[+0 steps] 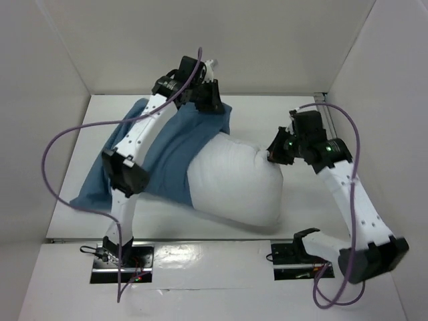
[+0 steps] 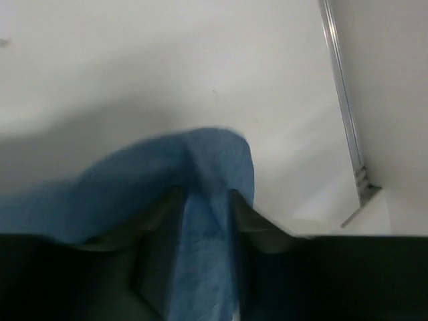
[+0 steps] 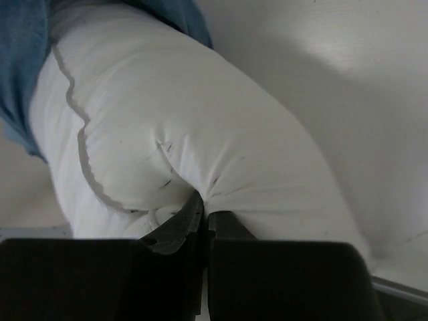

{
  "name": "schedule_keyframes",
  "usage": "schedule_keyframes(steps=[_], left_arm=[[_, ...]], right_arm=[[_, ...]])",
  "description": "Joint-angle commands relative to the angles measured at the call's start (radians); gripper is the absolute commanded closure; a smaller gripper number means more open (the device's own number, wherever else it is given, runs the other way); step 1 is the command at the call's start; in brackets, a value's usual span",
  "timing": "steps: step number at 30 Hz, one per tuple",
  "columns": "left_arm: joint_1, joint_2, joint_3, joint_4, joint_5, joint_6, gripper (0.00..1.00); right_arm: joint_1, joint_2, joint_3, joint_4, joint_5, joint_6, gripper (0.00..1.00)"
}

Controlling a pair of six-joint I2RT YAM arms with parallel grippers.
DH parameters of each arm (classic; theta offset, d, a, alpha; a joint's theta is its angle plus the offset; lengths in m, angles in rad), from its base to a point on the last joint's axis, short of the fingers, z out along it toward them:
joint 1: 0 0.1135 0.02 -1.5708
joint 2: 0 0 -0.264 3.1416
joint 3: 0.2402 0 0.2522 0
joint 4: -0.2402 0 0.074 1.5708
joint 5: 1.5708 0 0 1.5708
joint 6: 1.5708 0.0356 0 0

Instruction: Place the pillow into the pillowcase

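The plump white pillow (image 1: 235, 182) lies mid-table, its left end under the edge of the wrinkly blue pillowcase (image 1: 170, 152), which spreads to the left and back. My left gripper (image 1: 208, 101) is at the pillowcase's far edge and is partly open around a fold of the blue cloth (image 2: 207, 221), which runs between its fingers. My right gripper (image 1: 273, 154) is at the pillow's right end and is shut on a pinch of the white fabric (image 3: 207, 190). In the right wrist view the pillow (image 3: 200, 114) fills the frame, with the pillowcase (image 3: 23, 60) over its far end.
White walls enclose the table on the left, back and right. A metal strip (image 2: 344, 107) runs along the right back corner. Purple cables (image 1: 67, 167) loop off both arms. The arm bases (image 1: 120, 257) sit at the near edge.
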Motion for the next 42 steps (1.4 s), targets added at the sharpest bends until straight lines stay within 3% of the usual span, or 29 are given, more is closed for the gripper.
schedule_keyframes(steps=[1,2,3,4,5,7,9,11,13,14,19,24,30,36,39,42], left_arm=[[0.079,0.084,0.156,0.133,0.086,0.019,0.51],[0.088,0.059,0.156,0.159,0.086,0.019,0.29],[0.088,0.027,0.103,0.182,0.086,0.028,0.22],[0.098,-0.055,0.071,0.202,0.047,0.042,0.18],[0.098,-0.100,0.038,0.219,0.028,0.042,0.16],[0.098,-0.184,-0.046,0.231,-0.032,0.067,0.24],[0.098,-0.279,-0.112,0.202,-0.093,0.096,0.37],[0.098,-0.326,-0.167,0.123,-0.176,0.125,0.40],[0.073,-0.391,-0.292,0.083,-0.245,0.139,0.33],[0.059,-0.416,-0.343,0.082,-0.338,0.139,0.24],[0.030,-0.537,-0.618,0.130,-0.546,0.124,0.18],[0.030,-0.527,-0.707,0.170,-0.644,0.137,0.14],[0.062,-0.444,-0.726,0.204,-0.667,0.147,0.14],[0.107,-0.389,-0.717,0.191,-0.667,0.147,0.28],[0.118,-0.367,-0.717,0.191,-0.655,0.157,0.43],[0.118,-0.367,-0.717,0.165,-0.664,0.157,0.70]], right_arm=[[-0.027,0.172,-0.017,0.232,0.012,0.011,1.00],[-0.046,0.216,-0.017,0.275,0.024,0.011,0.98],[-0.064,0.303,0.019,0.309,0.040,0.011,0.89],[-0.102,0.341,0.044,0.338,0.090,0.022,0.63],[-0.119,0.370,0.068,0.347,0.113,0.022,0.45],[-0.173,0.407,0.128,0.347,0.171,0.011,0.24],[-0.217,0.407,0.139,0.338,0.182,-0.001,0.13],[-0.280,0.344,0.124,0.347,0.183,-0.026,0.09],[-0.313,0.276,0.078,0.347,0.160,-0.049,0.06],[-0.323,0.254,0.061,0.361,0.115,-0.076,0.06],[-0.333,0.148,-0.054,0.340,-0.098,-0.158,0.05],[-0.249,0.038,-0.209,0.317,-0.273,-0.187,0.02],[-0.118,-0.016,-0.322,0.339,-0.305,-0.143,0.01],[-0.015,0.007,-0.372,0.387,-0.305,-0.093,0.00],[0.017,0.037,-0.372,0.412,-0.296,-0.083,0.00],[0.029,0.048,-0.372,0.441,-0.317,-0.072,0.00]])
